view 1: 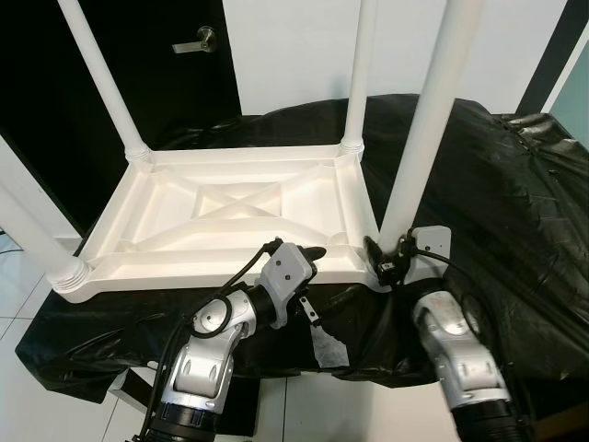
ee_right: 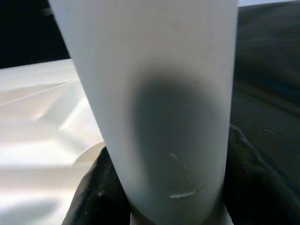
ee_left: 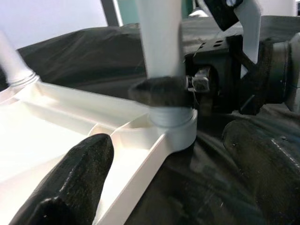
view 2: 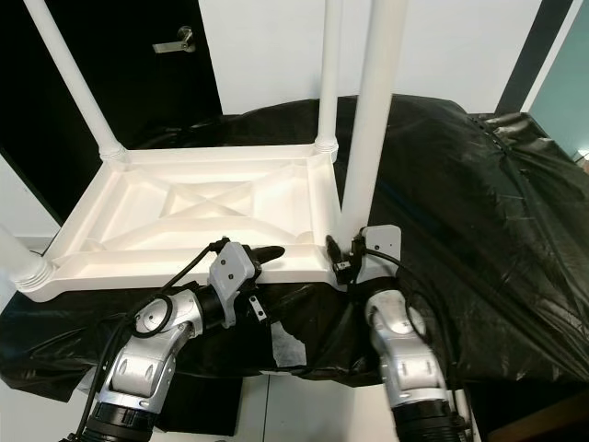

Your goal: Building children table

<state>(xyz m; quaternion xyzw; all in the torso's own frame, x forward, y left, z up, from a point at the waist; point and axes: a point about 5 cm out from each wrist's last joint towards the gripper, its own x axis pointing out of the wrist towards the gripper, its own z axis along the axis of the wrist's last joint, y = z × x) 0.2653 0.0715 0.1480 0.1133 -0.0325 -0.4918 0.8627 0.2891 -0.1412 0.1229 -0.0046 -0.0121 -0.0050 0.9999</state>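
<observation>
My right hand point(view 1: 385, 256) is clamped round the upright leg point(view 1: 416, 166) at its socket; the table point(view 1: 221, 216) lies upturned on the worktop, left hand point(view 1: 308, 260) open beside the rim.

A black-sheeted surface point(view 1: 497, 203) carries the upturned white children's table point(view 1: 230, 216).

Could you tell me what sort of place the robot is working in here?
Probably an indoor room used as a workspace. A dark door with a lever handle stands in a white wall, the floor is pale tile, and black sheeting covers the work surface.
</observation>
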